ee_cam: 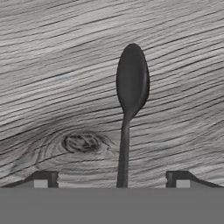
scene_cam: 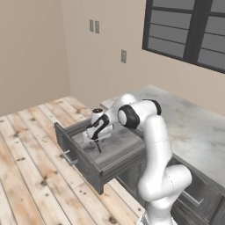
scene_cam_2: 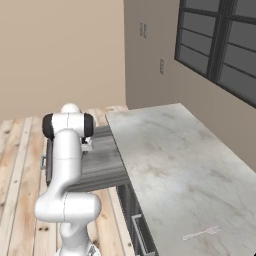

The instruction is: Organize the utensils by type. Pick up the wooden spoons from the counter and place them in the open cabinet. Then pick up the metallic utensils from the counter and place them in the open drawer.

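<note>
Dark grey spoon (ee_cam: 132, 83) sits between the gripper (ee_cam: 111, 178) tips in the hand view, bowl at 12 o'clock, handle running down to 6 o'clock and out of sight at the bottom edge. Fingertips (ee_cam: 41, 178) stand wide apart, one at 7 o'clock, one at 5 o'clock, neither touching the handle. So jaws spread, nothing clamped. Whether the spoon lies flat on the drawer (scene_cam: 72, 160) floor or hangs just above it, can't tell; grey wood grain sits right behind it.

Left base view: gripper (scene_cam: 98, 143) points down into the open drawer, with the spoon (scene_cam: 99, 146) as a thin dark sliver below the hand. The drawer juts out at 9 o'clock from the arm, small silver bar handle (scene_cam: 69, 158) on its front. Right base view: the drawer (scene_cam_2: 102, 162) shows behind the arm's upper links.

Counter (scene_cam_2: 170, 160) runs from 12 to 5 o'clock in the right base view. Silver fork (scene_cam_2: 201, 233) lies on it near 5 o'clock, close to the front edge, well apart from the drawer. My read: spoon looks delivered, fork not yet.

Handling, as a guess: fork is light, stiff, thin, smooth metal, low on stone, likely slippery. Best taken across the middle of its handle, jaws square to it, pads down close to the worktop. Wooden spoons and wall cabinet not judged here.
</note>
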